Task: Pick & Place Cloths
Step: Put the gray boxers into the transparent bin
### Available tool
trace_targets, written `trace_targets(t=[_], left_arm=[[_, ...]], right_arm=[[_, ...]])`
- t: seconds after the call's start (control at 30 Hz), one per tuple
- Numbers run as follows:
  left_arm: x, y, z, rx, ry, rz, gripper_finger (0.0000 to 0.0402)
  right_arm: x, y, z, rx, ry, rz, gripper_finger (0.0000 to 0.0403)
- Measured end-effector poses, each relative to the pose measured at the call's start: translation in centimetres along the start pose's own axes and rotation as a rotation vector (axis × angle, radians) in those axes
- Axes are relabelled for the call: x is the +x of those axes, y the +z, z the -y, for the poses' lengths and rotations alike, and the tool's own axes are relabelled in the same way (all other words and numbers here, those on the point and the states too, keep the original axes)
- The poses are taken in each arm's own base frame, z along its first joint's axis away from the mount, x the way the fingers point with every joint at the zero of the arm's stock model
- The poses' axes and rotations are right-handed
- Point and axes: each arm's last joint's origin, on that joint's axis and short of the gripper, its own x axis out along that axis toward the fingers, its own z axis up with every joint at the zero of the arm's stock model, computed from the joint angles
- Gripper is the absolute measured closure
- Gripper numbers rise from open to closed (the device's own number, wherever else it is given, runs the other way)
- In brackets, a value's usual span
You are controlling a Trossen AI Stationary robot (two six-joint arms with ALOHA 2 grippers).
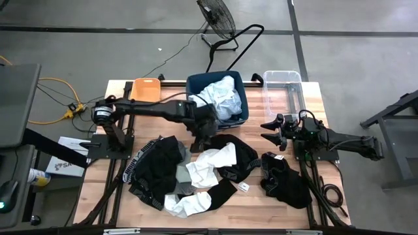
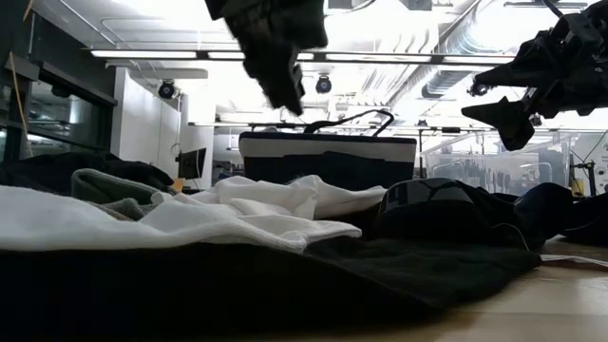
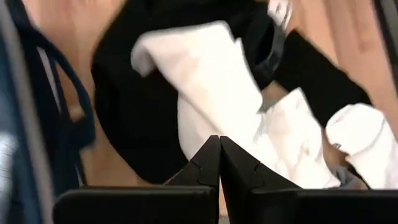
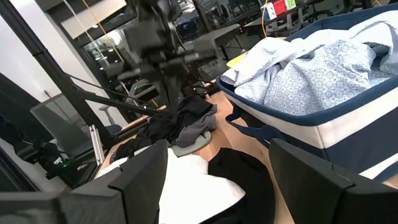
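Several cloths lie in a loose heap on the wooden table: a white one (image 1: 212, 160) on a black one (image 1: 238, 156), a black pile (image 1: 157, 170), a grey-green piece (image 1: 185, 173), another white one (image 1: 189, 203) and a black one (image 1: 285, 181) to the right. Pale blue and patterned cloths (image 1: 219, 96) fill the navy bin (image 1: 243, 104). My left gripper (image 1: 204, 142) hangs shut and empty over the white cloth (image 3: 211, 93), well above the heap in the low view (image 2: 280, 71). My right gripper (image 1: 264, 130) waits open at the right, level, clear of the cloths (image 4: 227, 186).
An orange bin (image 1: 145, 88) stands at the far left and a clear plastic bin (image 1: 282, 85) at the far right of the navy bin. Bare wood shows along the near edge (image 1: 255, 212). A floor fan (image 1: 217, 16) stands beyond the table.
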Motion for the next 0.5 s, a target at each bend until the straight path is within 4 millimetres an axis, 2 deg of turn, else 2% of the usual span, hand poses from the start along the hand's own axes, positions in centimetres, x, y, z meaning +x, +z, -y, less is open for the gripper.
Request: trace_targets(t=[0.23,0.33,0.5], left_arm=[[3.2,-3.6,-0.9,-0.117,0.074,-0.08,0.0401],[3.9,-4.6,-1.1,-0.118,0.134,-0.118,0.0401],[4.0,-5.0,-1.3,-0.1,0.222,-0.151,0.0401]], right_arm=[[0.0,0.0,0.0,0.0,0.0,0.0,0.013],[0.0,0.0,0.0,0.0,0.0,0.0,0.013],[0.0,0.0,0.0,0.0,0.0,0.0,0.013]])
